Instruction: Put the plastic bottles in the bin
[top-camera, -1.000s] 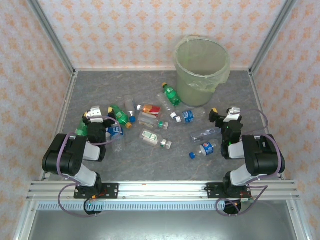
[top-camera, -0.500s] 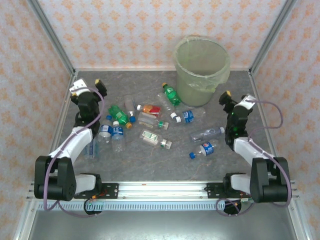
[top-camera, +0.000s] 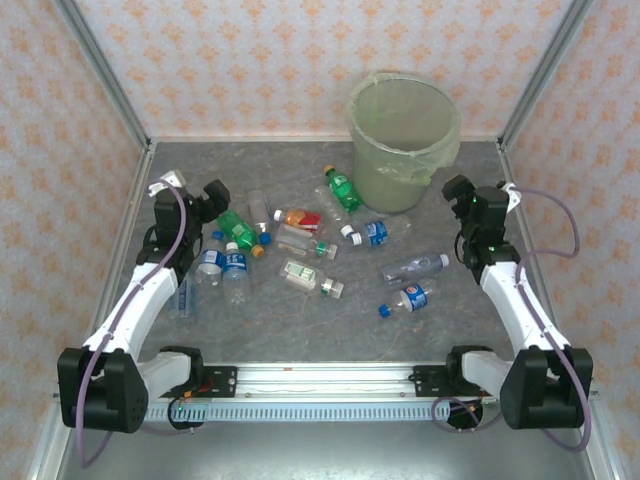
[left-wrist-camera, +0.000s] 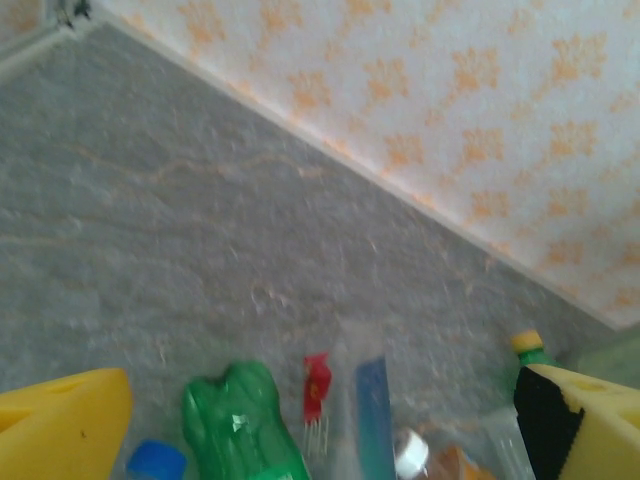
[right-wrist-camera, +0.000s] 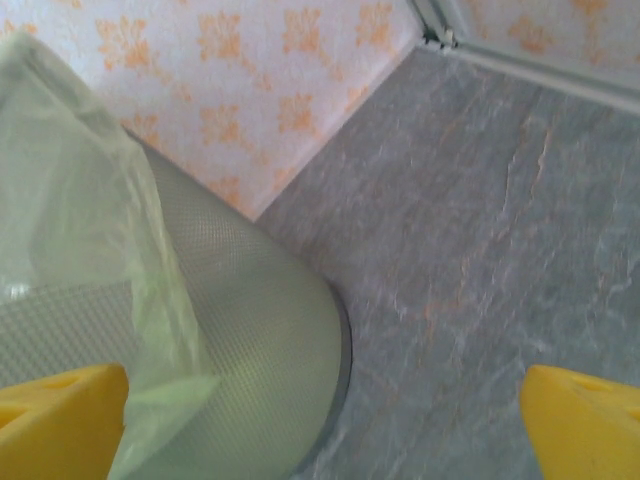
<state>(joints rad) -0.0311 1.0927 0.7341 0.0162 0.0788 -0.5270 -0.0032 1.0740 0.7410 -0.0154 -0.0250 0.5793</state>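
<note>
From where I stand, this job looks barely begun. The bin (top-camera: 398, 178), pale green with its bag folded over the rim, stands at about one o'clock on the table (top-camera: 300, 335). I can make out nothing inside it from overhead, though the liner is cloudy.

The plastic bottles (top-camera: 300, 243) all lie on their sides across the middle of the table. A green bottle (top-camera: 342, 190) is nearest the bin, at its eight o'clock. A red-labelled bottle (top-camera: 300, 217) and a white-labelled bottle (top-camera: 310, 277) lie near the centre. A clear bottle (top-camera: 415, 267) and a blue-capped bottle (top-camera: 408, 297) are out towards four o'clock. Most of the rest huddle at nine o'clock around a second green bottle (top-camera: 238, 230).

The left gripper (top-camera: 208, 196) hangs at ten o'clock, by the far edge of that huddle, jaws wide apart and holding nothing. Its wrist view has the yellow fingertips (left-wrist-camera: 60, 420) spread either side of the frame, with the second green bottle between them farther out. The right gripper (top-camera: 462, 195) sits at two o'clock, just beside the bin at its four o'clock, also spread and empty, facing the bin wall and bare table.

By my reckoning nothing is in the bin, and about a dozen bottles are left to carry. The left arm looks best placed to start.
</note>
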